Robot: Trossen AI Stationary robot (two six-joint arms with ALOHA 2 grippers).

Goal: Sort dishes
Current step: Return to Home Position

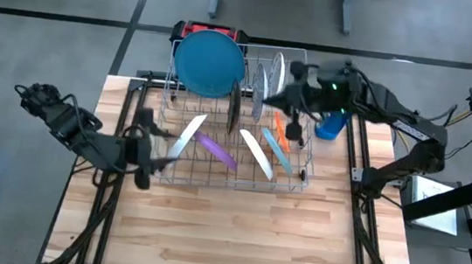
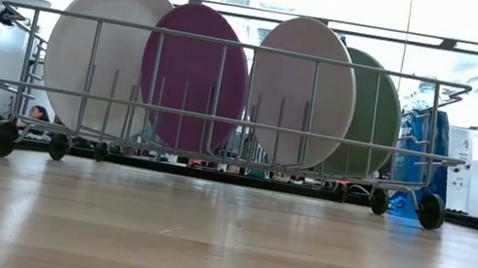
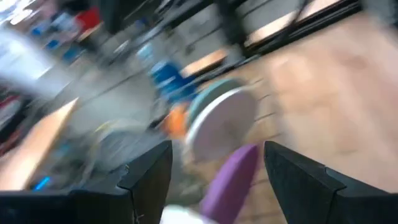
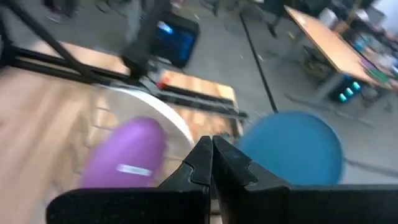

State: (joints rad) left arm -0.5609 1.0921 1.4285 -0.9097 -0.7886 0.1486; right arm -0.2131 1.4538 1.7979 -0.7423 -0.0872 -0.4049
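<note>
Currently the left gripper (image 3: 217,149) is hovering, fingers spread and empty, at the wire rack's (image 1: 301,184) left side. The purple plate (image 1: 216,150) is leaning in its slots; farther back, the large blue plate (image 1: 210,62) is lying flat, with the right gripper (image 4: 211,143) hanging over the rack's right half, fingers pinched together.

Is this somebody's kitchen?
Probably not; it looks like a robot lab or workshop. A dark left arm and right arm flank a wire dish rack of plates on a light wooden table, with grey floor and a desk beyond.
</note>
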